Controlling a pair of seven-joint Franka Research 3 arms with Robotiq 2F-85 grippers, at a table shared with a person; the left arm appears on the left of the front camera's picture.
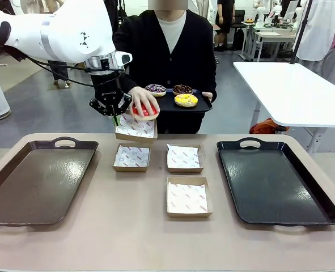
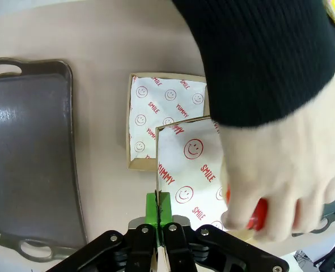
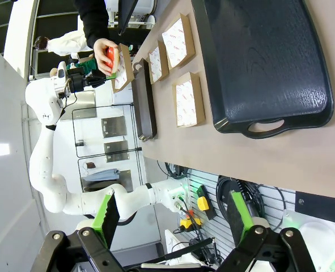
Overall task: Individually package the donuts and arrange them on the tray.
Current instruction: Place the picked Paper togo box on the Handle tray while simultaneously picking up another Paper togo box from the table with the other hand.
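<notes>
1. While a person's hand (image 1: 140, 97) holds a glossy red donut (image 1: 145, 111) at its far edge, the left pincer (image 1: 115, 117) is clamped tight on the side wall of a shallow cardboard box (image 1: 136, 130). The box is raised above the table (image 1: 127, 238) and tipped so its lining faces the robot.
2. The raised box is square, plain brown card outside, lined with white paper printed with red smiley faces and words.
3. Curled fingers cover the red donut's hole, so which way its ring faces cannot be told.
4. Three more ring donuts lie flat, icing up, on a small black tray (image 1: 167, 103) the person holds up: one dark with coloured sprinkles (image 1: 155, 89), one chocolate-brown (image 1: 182, 89), one yellow (image 1: 186, 100).
5. Three matching boxes (image 1: 131, 157) lie flat and open on the beige tabletop. They sit between a brown tray (image 1: 39, 181) on the robot's left and a shiny black tray (image 1: 275, 181) on its right. Both trays are rectangular with looped handles, their long axes running away from the robot.
6. The right pincer (image 3: 174, 218) has its green-padded fingers wide apart, gripping nothing, well apart from the boxes.
</notes>
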